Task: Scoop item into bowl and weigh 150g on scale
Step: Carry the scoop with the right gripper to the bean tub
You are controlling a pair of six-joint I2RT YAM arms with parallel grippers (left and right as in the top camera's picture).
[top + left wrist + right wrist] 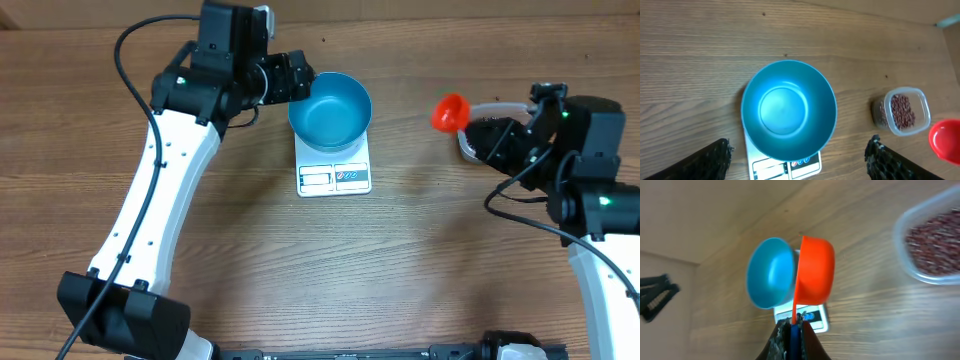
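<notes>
The beans (902,111) all lie in the clear tub (922,100) at the right, and the blue bowl (330,108) stands empty on the scale (334,177), so I judge the scooping is not yet begun. My left gripper (300,82) hangs just left of the bowl, fingers wide apart. My right gripper (792,330) is clamped on the handle of the red scoop (815,270) and must next dip it into the tub.

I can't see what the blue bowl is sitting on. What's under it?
The white scale is under the blue bowl. Only its front edge with the display pokes out; the bowl covers the rest.
</notes>
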